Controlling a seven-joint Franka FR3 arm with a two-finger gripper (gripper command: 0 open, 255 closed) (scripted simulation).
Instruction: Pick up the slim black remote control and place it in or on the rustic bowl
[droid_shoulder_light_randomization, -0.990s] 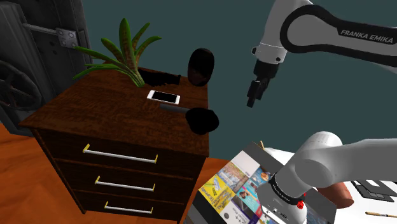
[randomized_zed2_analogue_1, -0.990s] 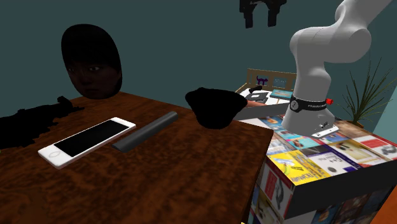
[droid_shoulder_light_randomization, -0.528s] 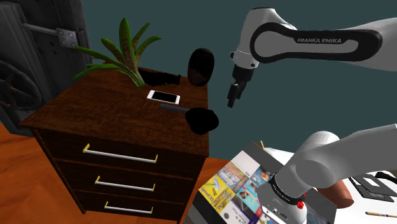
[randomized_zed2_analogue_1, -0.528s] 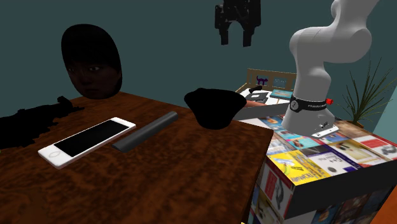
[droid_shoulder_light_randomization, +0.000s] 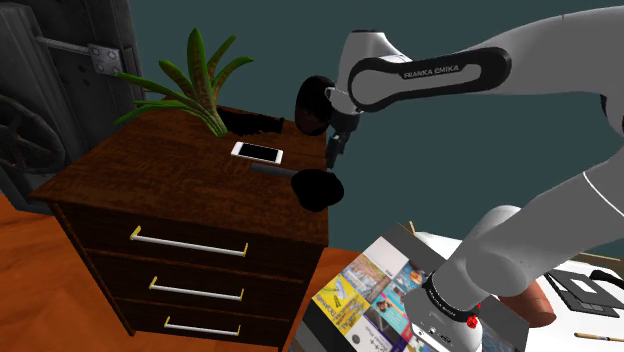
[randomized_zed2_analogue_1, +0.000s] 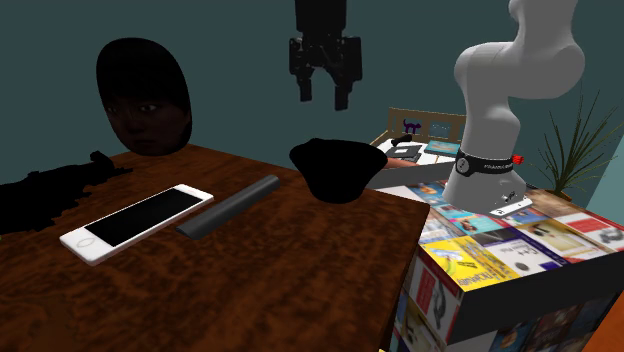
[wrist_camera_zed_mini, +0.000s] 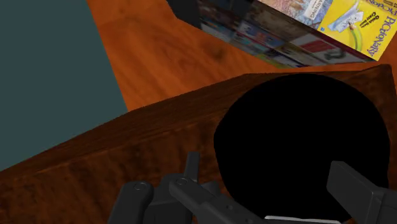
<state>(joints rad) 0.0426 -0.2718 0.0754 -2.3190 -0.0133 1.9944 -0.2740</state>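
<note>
Shoulder view: the white arm (droid_shoulder_light_randomization: 420, 75) has swung across toward the view's left since a second ago, when its hand hung well out past the dresser's (droid_shoulder_light_randomization: 160, 175) edge against the teal wall; now the gripper (droid_shoulder_light_randomization: 331, 160) points down just above the black bowl (droid_shoulder_light_randomization: 318, 189), in front of the dark oval picture (droid_shoulder_light_randomization: 314, 103) standing at the back of the top. In the second exterior view the gripper (randomized_zed2_analogue_1: 323, 98) has likewise come down from the upper edge and moved to that view's left, and it now hangs in the air over the bowl (randomized_zed2_analogue_1: 338, 168), clear of it, with its two fingers apart and nothing between them. The wrist view looks down past the spread fingers (wrist_camera_zed_mini: 356, 188) into the bowl (wrist_camera_zed_mini: 299, 146), which sits close to the corner of the wooden top with the orange floor (wrist_camera_zed_mini: 165, 51) beyond. The remote (randomized_zed2_analogue_1: 230, 206) has not moved: it lies flat on the dresser between the white phone (randomized_zed2_analogue_1: 137, 222) and the bowl, one end near the bowl; in the shoulder view the remote (droid_shoulder_light_randomization: 272, 171) shows as a thin dark bar just in front of the phone (droid_shoulder_light_randomization: 258, 152). Bowl, phone, oval picture (randomized_zed2_analogue_1: 145, 97) and the green plant (droid_shoulder_light_randomization: 195, 85) at the back all stand where they stood before, and the stand (randomized_zed2_analogue_1: 490, 260), covered in magazine prints, sits beside the dresser
</note>
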